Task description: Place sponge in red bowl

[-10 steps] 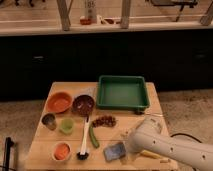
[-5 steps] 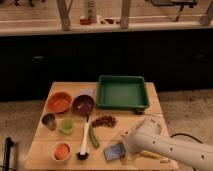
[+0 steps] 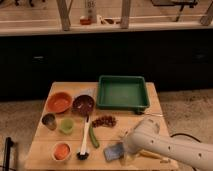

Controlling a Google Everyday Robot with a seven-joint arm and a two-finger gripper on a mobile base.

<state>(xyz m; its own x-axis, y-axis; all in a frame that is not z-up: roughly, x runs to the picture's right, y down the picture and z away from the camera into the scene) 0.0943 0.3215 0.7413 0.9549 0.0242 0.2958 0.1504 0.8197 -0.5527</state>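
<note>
Wooden worktop [image 3: 42, 140] carrying a green tray [image 3: 122, 93], red bowl [image 3: 59, 102], dark bowl [image 3: 83, 104], metal cup [image 3: 48, 121], green cup [image 3: 66, 125], orange cup [image 3: 61, 151], white-handled brush [image 3: 85, 141], green vegetable [image 3: 94, 137], brown cluster [image 3: 104, 121] and, near the front edge, the sponge [image 3: 113, 151], with the gripper [image 3: 124, 149] at its right side.

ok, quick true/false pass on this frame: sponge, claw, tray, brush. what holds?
1. The sponge is inside a bowl. False: it lies on the table near the front edge, outside every bowl.
2. The claw is at the sponge's right side, low over the front of the table. True.
3. The green tray sits at the back right of the table. True.
4. The brush lies in the green tray. False: it lies on the table, left of the sponge.
</note>
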